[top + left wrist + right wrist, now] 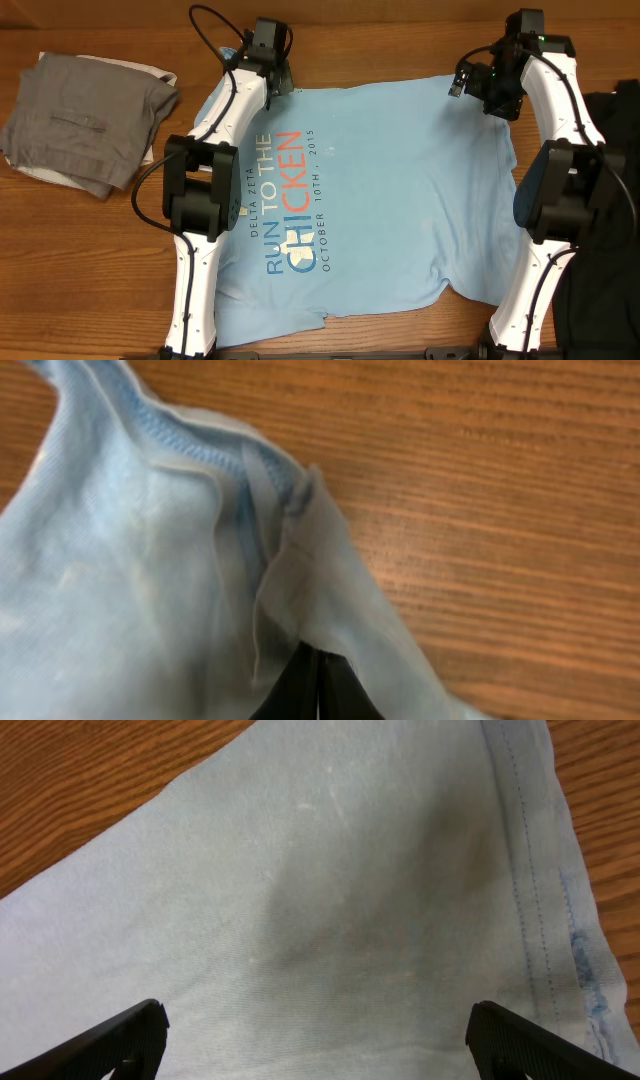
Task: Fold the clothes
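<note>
I see light blue short-sleeved T-shirt (400, 190) flat, print up, on wooden table (380, 40); left pincer (318, 670) pinching its edge, right pincer (315, 1020) wide.

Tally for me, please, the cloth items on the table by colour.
Light blue T-shirt: 1
Grey folded garment: 1 (a white edge shows beneath it; whether that is a separate piece cannot be told)
Black item at the right edge, cut off by the frame, kind unclear: 1
Total: 3
</note>
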Controlling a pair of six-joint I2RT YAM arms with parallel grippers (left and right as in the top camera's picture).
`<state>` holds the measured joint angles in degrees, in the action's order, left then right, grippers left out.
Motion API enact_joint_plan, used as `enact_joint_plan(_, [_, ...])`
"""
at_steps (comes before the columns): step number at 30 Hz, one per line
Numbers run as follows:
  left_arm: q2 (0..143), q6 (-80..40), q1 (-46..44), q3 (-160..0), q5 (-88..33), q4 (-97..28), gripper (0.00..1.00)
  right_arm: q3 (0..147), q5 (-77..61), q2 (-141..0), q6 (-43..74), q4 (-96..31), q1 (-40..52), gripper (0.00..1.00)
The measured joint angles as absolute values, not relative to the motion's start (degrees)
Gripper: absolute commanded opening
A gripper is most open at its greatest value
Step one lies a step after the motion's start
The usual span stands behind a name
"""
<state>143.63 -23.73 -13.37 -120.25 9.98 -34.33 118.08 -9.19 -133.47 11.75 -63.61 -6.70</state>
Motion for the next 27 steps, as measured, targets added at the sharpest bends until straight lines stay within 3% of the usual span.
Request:
enact_joint_plan(12, [144.57,-20.32,-13.54,-119.15,5.78,-21.37,0.04,118.08,-9.19,-133.47,11.75,-63.64,-6.72,1.0])
enact_joint_plan(27, [146.52,-16.69,-15.09,-121.38,1.48,-23.68,0.04,118.08,-9.21,-133.47,11.75,-63.61,-6.72,1.0])
